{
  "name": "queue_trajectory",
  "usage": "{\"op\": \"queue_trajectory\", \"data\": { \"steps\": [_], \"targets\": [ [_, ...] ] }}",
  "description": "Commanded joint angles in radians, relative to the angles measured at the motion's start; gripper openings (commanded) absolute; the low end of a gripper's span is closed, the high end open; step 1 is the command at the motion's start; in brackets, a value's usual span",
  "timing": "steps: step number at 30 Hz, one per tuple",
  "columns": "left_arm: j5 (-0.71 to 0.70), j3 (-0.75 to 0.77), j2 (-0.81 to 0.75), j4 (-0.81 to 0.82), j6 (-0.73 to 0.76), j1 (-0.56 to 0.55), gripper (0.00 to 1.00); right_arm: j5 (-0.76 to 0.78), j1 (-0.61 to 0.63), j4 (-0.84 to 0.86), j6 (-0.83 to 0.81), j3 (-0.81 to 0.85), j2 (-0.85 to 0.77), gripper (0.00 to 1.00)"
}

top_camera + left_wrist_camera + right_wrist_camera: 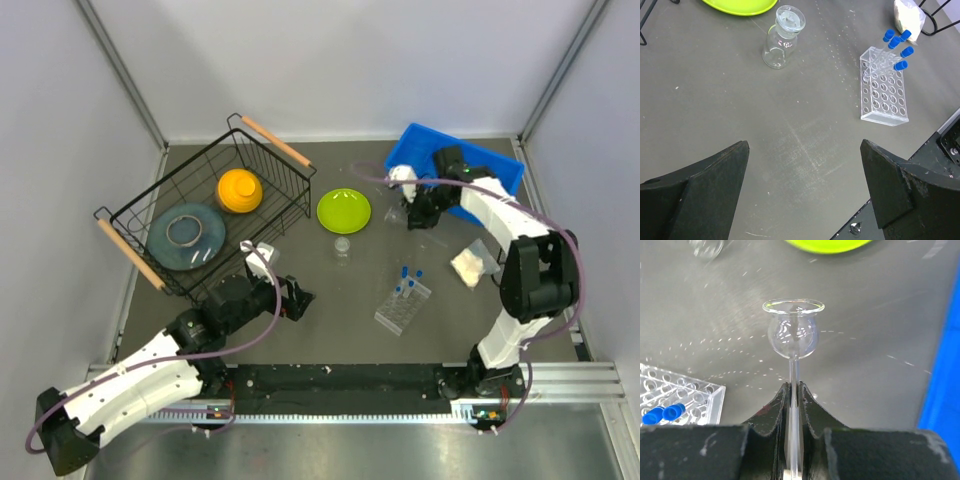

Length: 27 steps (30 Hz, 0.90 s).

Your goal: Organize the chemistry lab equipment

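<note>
My right gripper [795, 386] is shut on the thin stem of a clear glass funnel [792, 332], whose round bulb stands out past the fingertips above the table. In the top view this gripper [415, 212] hangs just in front of the blue bin [480, 165]. The clear grid rack [402, 308] stands mid-table with blue-capped tubes [897, 42] at one end. A clear glass bottle with a stopper sits near the lime-green plate [344, 211]. A white-filled packet [470, 265] lies right of the rack. My left gripper [805, 150] is open over bare table, holding nothing.
A black wire basket [275, 165] at the back left holds the orange dome [240, 190] and a blue-grey dish [185, 235]. The blue bin is at the back right. White walls close in the table on three sides.
</note>
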Motion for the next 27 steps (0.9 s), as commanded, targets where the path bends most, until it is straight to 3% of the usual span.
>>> {"op": "queue_trajectory", "data": {
  "steps": [1, 11, 27],
  "targets": [
    [0.008, -0.016, -0.019, 0.048, -0.001, -0.001, 0.99, -0.077, -0.089, 0.018, 0.195, 0.145, -0.115, 0.06],
    [0.027, -0.025, -0.001, 0.082, 0.004, 0.0, 0.99, -0.209, -0.355, 0.041, 0.639, 0.361, -0.008, 0.07],
    [0.014, 0.016, 0.053, 0.053, 0.005, 0.0, 0.99, -0.196, -0.478, 0.05, 0.907, 0.576, 0.294, 0.08]
  ]
}}
